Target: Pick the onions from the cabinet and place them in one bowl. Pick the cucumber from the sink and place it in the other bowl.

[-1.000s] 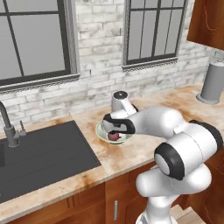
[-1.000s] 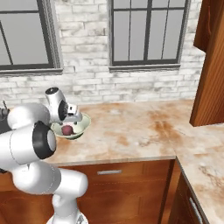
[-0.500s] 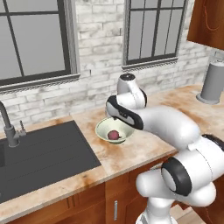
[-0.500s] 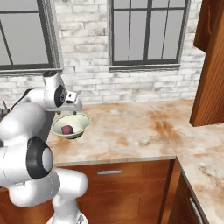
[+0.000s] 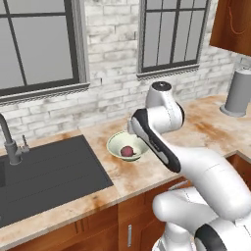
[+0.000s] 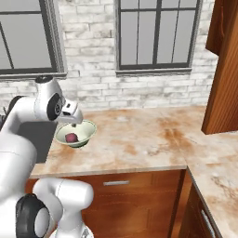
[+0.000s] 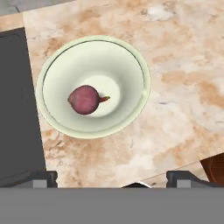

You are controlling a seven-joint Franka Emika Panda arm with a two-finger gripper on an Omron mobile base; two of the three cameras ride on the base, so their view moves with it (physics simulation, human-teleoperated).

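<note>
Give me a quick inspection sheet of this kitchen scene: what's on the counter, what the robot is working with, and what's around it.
Surface: marbled tan counter over brown wooden cupboards, bare around the bowl.
Job's things: pale green-cream bowl stands on the counter beside the dark sink; one purple-red onion lies in its bottom. A corner of the wooden wall cabinet shows in the upper right of the left base view.
Clutter: grey cylindrical appliance at the far right of the counter.
Tool: tool open, holding nothing, above the bowl.
Cables: nothing seen.
Surroundings: whitewashed brick wall, two dark-framed windows, dark gooseneck tap.
</note>
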